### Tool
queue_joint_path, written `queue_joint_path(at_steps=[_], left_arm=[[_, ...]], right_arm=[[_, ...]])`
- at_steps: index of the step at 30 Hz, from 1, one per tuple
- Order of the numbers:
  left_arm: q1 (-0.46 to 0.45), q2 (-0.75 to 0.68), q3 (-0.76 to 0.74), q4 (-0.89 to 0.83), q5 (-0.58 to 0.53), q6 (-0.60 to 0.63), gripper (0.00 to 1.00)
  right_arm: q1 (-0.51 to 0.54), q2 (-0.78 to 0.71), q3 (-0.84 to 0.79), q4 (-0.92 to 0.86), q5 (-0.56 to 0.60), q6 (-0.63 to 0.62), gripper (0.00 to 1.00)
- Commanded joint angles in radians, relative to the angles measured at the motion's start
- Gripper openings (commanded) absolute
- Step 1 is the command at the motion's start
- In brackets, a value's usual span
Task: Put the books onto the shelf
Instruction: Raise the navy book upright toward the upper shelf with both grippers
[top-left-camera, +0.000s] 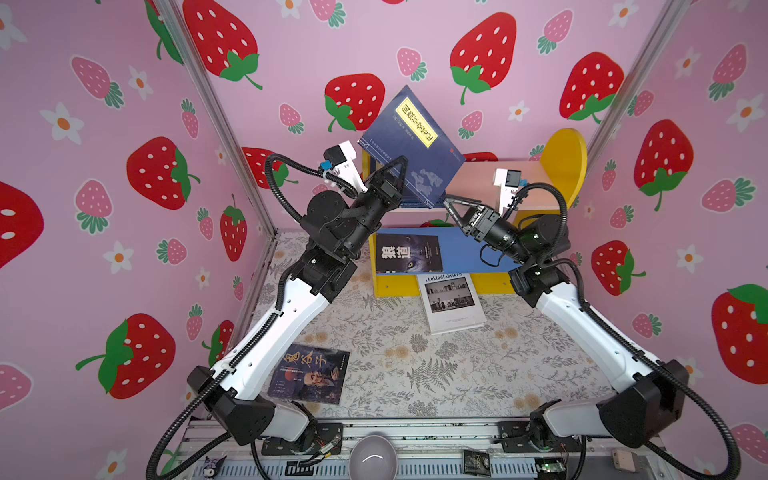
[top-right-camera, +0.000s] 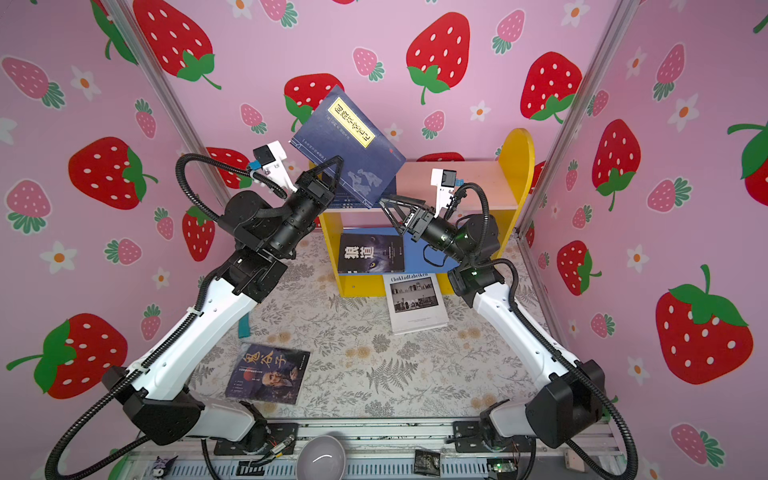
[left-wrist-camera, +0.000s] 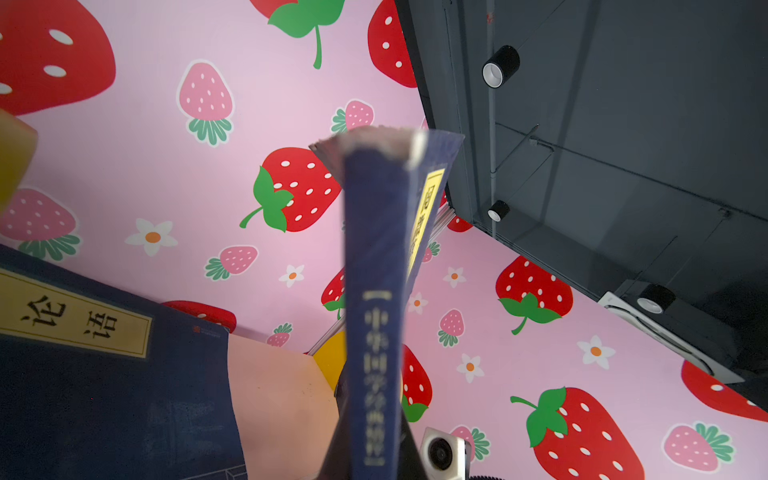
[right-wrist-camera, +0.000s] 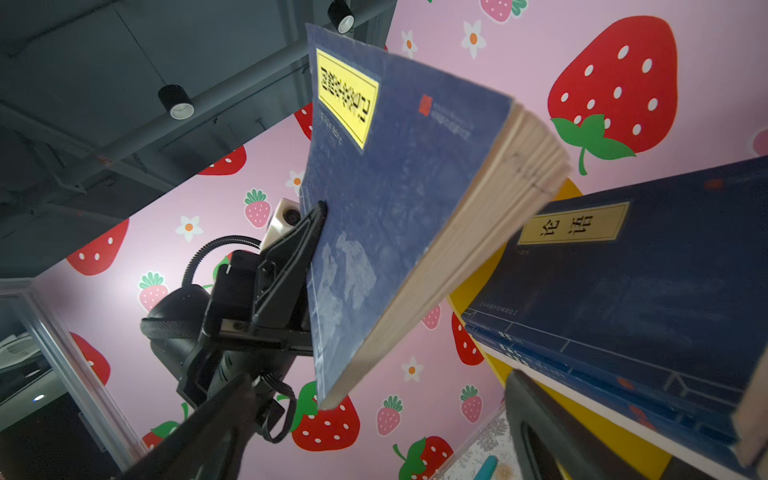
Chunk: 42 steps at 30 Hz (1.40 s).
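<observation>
L gripper holds navy book over shelf; R gripper free.
L jaws shut tight on book's spine edge, book tilted up above them. R jaws wide open, empty, just below book's low corner. On shelf's top board, beside R jaws, lies navy stack.

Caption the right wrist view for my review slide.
Left gripper clamps a tilted navy yellow-labelled book near the stack of navy books on the yellow-sided shelf.
</observation>
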Motion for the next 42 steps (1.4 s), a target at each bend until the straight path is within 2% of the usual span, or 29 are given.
queue_joint_path(at_steps=[1,6,9,15,18,20,22,25,29,32,36,42], left_arm=[[0.004,-0.012,-0.011,0.124,0.034,-0.096,0.00],[0.004,0.016,-0.013,0.172,0.072,-0.143,0.00],[0.002,0.043,0.012,0.185,0.110,-0.166,0.00],[0.003,0.048,0.022,0.147,0.154,-0.151,0.00],[0.019,0.025,0.012,0.103,0.176,-0.122,0.24],[0.046,0.000,0.004,0.061,0.199,-0.110,0.45],[0.085,-0.021,0.002,0.012,0.232,-0.102,0.58],[0.169,-0.033,0.051,-0.134,0.326,-0.085,0.68],[0.282,0.000,0.127,-0.208,0.541,-0.113,0.71],[0.309,0.038,0.190,-0.226,0.674,-0.087,0.70],[0.305,0.057,0.233,-0.260,0.729,-0.036,0.71],[0.290,0.075,0.249,-0.239,0.757,-0.042,0.73]], right_arm=[[0.012,0.017,0.059,0.113,-0.020,0.082,0.89],[0.038,0.072,0.096,0.165,-0.039,0.148,0.68],[0.050,0.096,0.131,0.123,-0.038,0.148,0.57],[0.038,0.080,0.127,0.093,-0.018,0.140,0.26],[0.005,0.055,0.123,0.075,-0.020,0.137,0.14],[-0.024,0.038,0.123,0.072,-0.041,0.146,0.13],[-0.056,0.023,0.125,0.064,-0.075,0.156,0.12],[-0.113,0.001,0.141,0.009,-0.160,0.154,0.11],[-0.170,-0.018,0.167,-0.044,-0.310,0.160,0.12],[-0.183,-0.036,0.163,-0.081,-0.357,0.159,0.13],[-0.183,-0.038,0.205,-0.210,-0.370,0.099,0.13],[-0.181,-0.025,0.225,-0.209,-0.394,0.116,0.13]])
